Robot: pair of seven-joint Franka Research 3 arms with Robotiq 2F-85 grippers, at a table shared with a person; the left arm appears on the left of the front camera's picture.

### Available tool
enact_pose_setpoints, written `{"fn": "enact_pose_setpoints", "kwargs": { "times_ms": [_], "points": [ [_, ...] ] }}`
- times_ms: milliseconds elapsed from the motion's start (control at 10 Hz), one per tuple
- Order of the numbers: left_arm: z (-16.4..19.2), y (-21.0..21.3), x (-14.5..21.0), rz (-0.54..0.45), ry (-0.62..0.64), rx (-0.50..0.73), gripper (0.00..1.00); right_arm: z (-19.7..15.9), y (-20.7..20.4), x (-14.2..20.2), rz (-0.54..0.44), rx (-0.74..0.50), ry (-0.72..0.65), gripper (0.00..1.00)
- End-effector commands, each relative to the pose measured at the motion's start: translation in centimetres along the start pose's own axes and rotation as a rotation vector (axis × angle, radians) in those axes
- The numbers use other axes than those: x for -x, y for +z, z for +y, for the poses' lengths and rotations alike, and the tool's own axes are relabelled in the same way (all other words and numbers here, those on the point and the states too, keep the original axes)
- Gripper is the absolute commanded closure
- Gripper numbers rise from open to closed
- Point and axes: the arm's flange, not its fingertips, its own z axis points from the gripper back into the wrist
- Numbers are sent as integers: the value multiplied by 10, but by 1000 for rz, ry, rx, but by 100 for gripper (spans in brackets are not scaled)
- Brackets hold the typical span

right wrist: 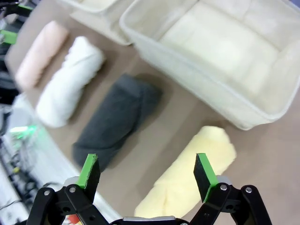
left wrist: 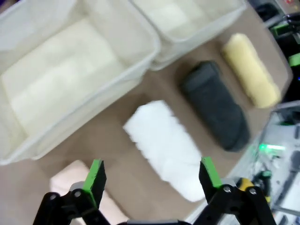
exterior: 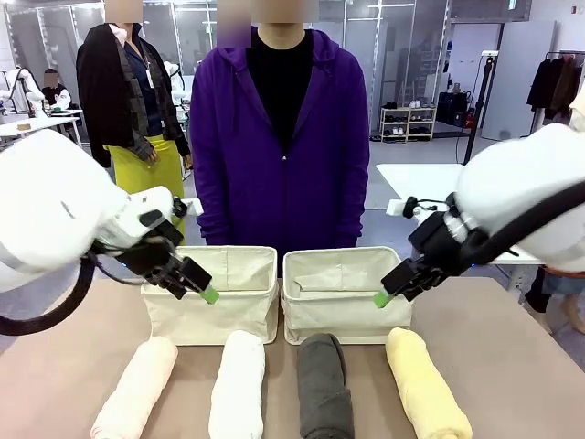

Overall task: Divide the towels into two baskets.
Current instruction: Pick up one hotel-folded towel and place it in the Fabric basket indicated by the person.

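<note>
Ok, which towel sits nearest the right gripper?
The yellow towel, last in the row on the robot's right. It lies below the right gripper's open fingers; the dark grey towel, white towel and peach towel lie farther off.

Left gripper [left wrist: 152, 174] and right gripper [right wrist: 146, 169] hover, fingers spread wide.

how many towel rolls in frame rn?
4, in a row on the table before the baskets, left to right: peach towel, white towel, dark grey towel, yellow towel.
</note>
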Motion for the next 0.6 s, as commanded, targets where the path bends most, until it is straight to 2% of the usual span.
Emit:
{"fn": "enact_pose_setpoints", "kwargs": {
  "times_ms": [0, 100, 300, 400, 500],
  "points": [
    [37, 34, 14, -26, 69, 291, 0, -28, 28, 7, 4, -208, -84, 0],
    [53, 46, 29, -50, 110, 395, 0, -39, 45, 18, -45, -336, -127, 0],
    [85, 65, 63, -179, 192, 607, 0, -63, 70, 45, -171, -535, -190, 0],
    [101, 83, 85, -273, 236, 670, 0, -80, 88, 64, -251, -610, -247, 0],
    [116, 102, 107, -321, 298, 699, 0, -98, 108, 86, -336, -631, -275, 0]
  ]
}}
